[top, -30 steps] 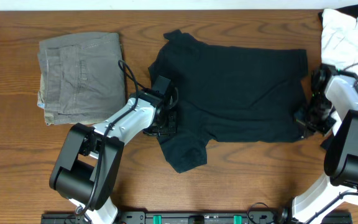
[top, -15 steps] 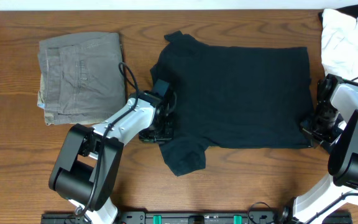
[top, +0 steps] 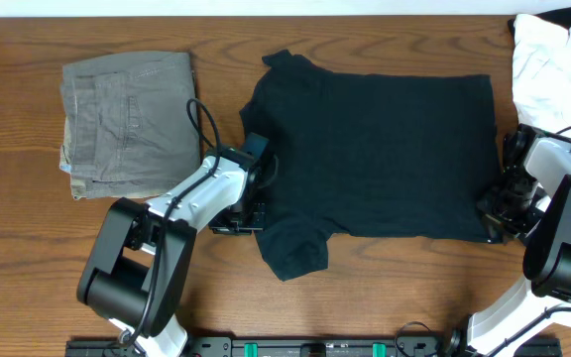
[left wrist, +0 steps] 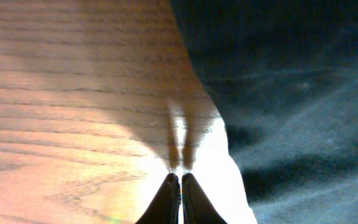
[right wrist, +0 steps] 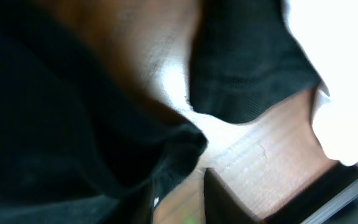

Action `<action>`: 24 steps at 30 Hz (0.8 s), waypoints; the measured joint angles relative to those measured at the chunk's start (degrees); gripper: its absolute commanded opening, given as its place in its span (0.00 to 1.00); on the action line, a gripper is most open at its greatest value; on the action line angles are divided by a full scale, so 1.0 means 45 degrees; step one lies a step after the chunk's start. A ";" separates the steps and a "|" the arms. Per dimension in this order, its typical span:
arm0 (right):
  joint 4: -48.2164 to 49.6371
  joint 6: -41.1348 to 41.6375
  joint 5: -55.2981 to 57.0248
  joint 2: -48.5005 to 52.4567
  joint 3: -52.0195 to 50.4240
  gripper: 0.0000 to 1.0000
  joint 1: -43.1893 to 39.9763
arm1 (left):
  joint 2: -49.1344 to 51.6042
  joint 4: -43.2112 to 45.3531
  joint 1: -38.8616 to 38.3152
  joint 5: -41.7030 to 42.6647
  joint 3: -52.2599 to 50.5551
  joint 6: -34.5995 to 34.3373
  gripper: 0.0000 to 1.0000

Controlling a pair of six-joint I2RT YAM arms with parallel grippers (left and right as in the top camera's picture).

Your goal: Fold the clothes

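On brown wooden desk [top: 28, 248], needed even hem pinches on plain black soft T-shirt [top: 385, 149]: left claw [left wrist: 180, 180] shut empty, right claw [right wrist: 182, 188] parted.

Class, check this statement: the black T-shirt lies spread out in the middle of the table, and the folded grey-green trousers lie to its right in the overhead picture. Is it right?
Not quite: the side is wrong. The overhead view shows the folded grey-green trousers to the left of the black T-shirt, not to its right. The rest of the statement stands.
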 measured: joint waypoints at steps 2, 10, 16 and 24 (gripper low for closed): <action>-0.0228 -0.0243 -0.0175 0.0005 0.0180 0.55 0.0000 | -0.0364 0.0005 0.0000 -0.0034 0.0005 0.0010 0.06; -0.1957 -0.0729 -0.0656 0.0010 0.2628 0.71 0.0000 | -0.3075 0.0078 0.0000 -0.0024 0.0627 -0.0005 0.06; -0.1059 -0.2152 -0.2807 0.0010 0.2943 0.69 0.0000 | -0.2710 0.1020 0.0000 0.0826 0.0602 -0.0005 0.06; -0.0189 -0.3245 -0.4600 0.0010 0.2943 0.69 0.0000 | -0.0335 0.1535 0.0000 0.1783 0.0597 -0.0005 0.06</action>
